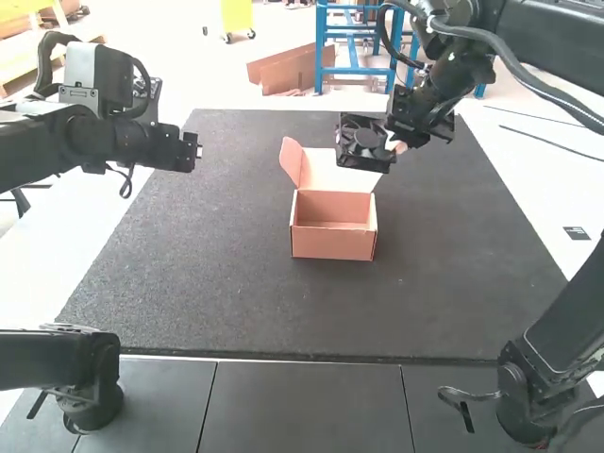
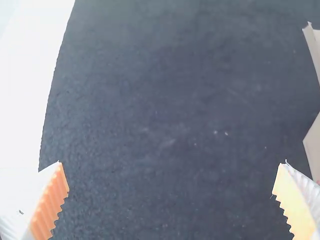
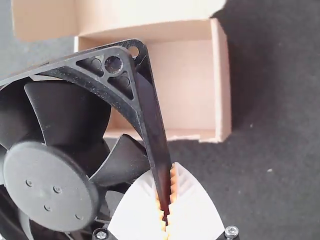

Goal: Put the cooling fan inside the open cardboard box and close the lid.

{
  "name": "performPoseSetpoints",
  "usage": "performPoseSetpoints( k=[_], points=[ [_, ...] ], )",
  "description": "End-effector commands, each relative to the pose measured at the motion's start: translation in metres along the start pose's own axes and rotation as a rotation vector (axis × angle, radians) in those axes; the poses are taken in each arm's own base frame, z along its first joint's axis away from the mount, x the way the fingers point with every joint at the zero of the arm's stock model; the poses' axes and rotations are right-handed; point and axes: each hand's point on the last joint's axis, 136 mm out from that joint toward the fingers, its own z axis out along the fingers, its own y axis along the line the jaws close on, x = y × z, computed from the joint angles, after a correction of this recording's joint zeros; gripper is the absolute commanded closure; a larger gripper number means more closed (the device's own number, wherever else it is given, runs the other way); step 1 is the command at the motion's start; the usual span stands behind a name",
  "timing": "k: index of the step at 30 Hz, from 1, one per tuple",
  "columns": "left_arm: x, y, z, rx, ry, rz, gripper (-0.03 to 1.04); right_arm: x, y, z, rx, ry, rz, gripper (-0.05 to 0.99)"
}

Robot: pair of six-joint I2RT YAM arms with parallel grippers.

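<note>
A black square cooling fan [image 1: 365, 143] hangs in the air above the far right corner of the open cardboard box [image 1: 333, 225]. My right gripper [image 1: 404, 142] is shut on the fan's frame edge; in the right wrist view the fan [image 3: 75, 150] is pinched between the white ribbed fingers [image 3: 167, 205], with the box [image 3: 195, 85] open below it. The box's lid flap [image 1: 294, 160] stands up at its far left. My left gripper [image 1: 193, 151] hovers over the mat left of the box, its orange-padded fingers [image 2: 50, 200] wide open with nothing between them.
The box sits mid-way on a black mat [image 1: 208, 274] that covers most of the table. Pale table surface [image 1: 38, 255] borders the mat on the left and right. A corner of the box [image 2: 312, 145] shows in the left wrist view.
</note>
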Motion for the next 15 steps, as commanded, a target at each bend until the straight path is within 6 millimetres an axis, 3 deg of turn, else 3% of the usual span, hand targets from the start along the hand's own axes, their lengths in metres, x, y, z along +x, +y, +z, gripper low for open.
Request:
performPoseSetpoints(
  k=[1,15],
  points=[
    [-0.003,0.000,-0.007,-0.004,-0.026,-0.003,0.04,-0.009,0.014,0.009,0.015,-0.034,0.027,0.94],
    [-0.005,0.002,-0.010,-0.008,-0.037,-0.028,0.04,-0.029,0.021,0.078,0.059,0.001,0.058,0.94]
  ],
)
